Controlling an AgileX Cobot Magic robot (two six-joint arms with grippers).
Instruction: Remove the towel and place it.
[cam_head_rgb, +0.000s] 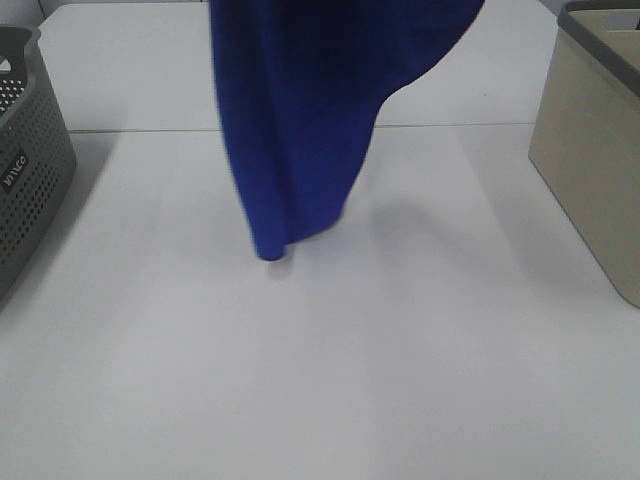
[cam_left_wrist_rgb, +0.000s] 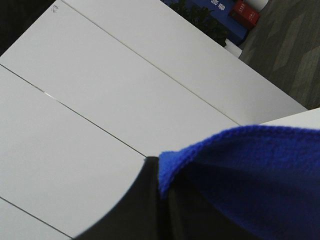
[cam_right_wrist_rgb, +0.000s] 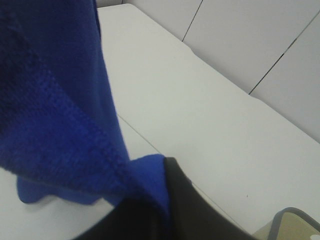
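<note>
White flat table (cam_head_rgb: 420, 360) down below, grey plastic basket (cam_head_rgb: 30, 190) with holes on the left side, beige box (cam_head_rgb: 590, 160) on the right. Hanging over the middle: big royal-blue fluffy cloth towel (cam_head_rgb: 300, 120), low tip right by the table. Left hand (cam_left_wrist_rgb: 159, 210) pinching 1 stitched corner, right hand (cam_right_wrist_rgb: 160, 210) pinching another bit of edge, both shut tight.

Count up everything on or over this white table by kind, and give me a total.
blue towel: 1
grey perforated basket: 1
beige bin: 1
Total: 3
</note>
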